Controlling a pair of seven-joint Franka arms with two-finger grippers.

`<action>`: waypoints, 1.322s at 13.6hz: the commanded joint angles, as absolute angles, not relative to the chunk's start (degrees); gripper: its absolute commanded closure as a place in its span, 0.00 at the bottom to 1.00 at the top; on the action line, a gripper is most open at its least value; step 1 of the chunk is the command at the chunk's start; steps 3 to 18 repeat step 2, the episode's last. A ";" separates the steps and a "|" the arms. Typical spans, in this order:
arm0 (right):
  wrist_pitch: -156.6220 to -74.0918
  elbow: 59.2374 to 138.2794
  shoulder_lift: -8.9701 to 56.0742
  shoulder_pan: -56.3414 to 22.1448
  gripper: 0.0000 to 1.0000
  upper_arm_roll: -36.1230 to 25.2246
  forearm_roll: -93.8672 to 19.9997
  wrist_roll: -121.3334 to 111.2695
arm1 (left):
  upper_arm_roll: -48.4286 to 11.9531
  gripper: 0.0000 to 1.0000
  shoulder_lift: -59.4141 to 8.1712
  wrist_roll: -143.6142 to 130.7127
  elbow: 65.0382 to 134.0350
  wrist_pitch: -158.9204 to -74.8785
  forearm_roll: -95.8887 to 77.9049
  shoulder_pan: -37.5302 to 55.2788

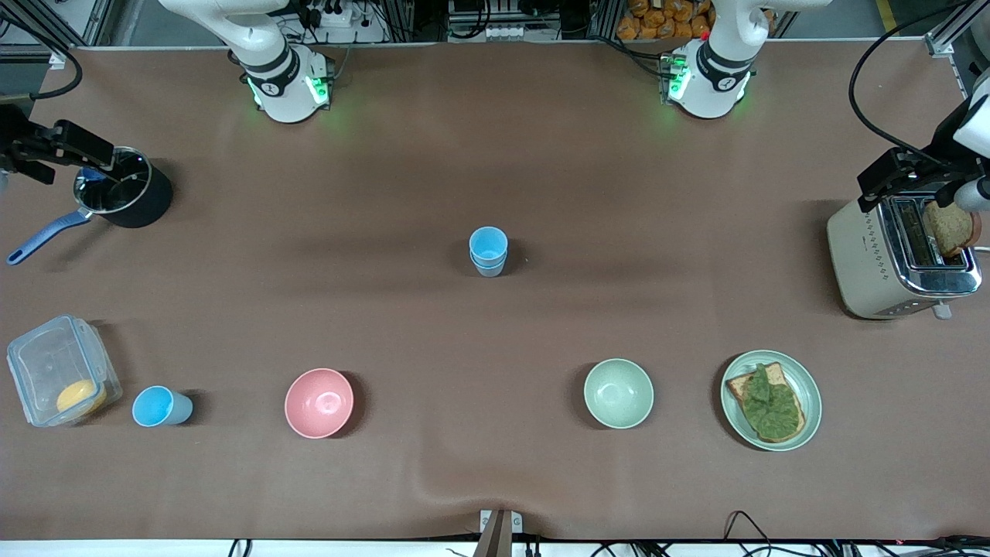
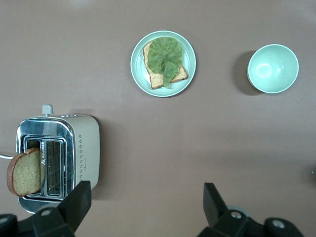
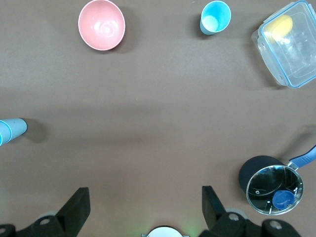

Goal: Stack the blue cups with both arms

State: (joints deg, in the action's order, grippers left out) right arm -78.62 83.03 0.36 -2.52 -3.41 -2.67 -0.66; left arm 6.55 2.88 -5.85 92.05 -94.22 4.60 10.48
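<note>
Two blue cups (image 1: 488,251) stand nested, one in the other, at the middle of the table; they also show at the edge of the right wrist view (image 3: 10,131). A third blue cup (image 1: 161,406) stands alone near the front camera toward the right arm's end, beside a clear box; it shows in the right wrist view (image 3: 216,17) with a pale spot inside. My right gripper (image 1: 46,147) is open and empty (image 3: 145,205), up over the table beside the black pot. My left gripper (image 1: 897,178) is open and empty (image 2: 146,202), up beside the toaster.
A black pot (image 1: 128,197) with a blue handle, a clear box (image 1: 58,371) holding something yellow, and a pink bowl (image 1: 319,402) lie toward the right arm's end. A pale green bowl (image 1: 618,393), a plate (image 1: 804,387) of bread with greens, and a toaster (image 1: 889,259) with a slice lie toward the left arm's.
</note>
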 commanded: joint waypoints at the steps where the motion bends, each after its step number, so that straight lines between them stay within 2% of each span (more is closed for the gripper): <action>1: -78.49 82.44 0.35 -3.08 0.00 -3.52 -1.50 -1.32 | 6.42 0.00 2.46 -6.59 90.26 -92.90 4.04 10.28; 18: -78.49 82.44 0.35 -3.08 0.00 -3.52 -1.49 -1.41 | 6.42 0.00 2.37 -6.50 90.18 -92.90 4.04 10.28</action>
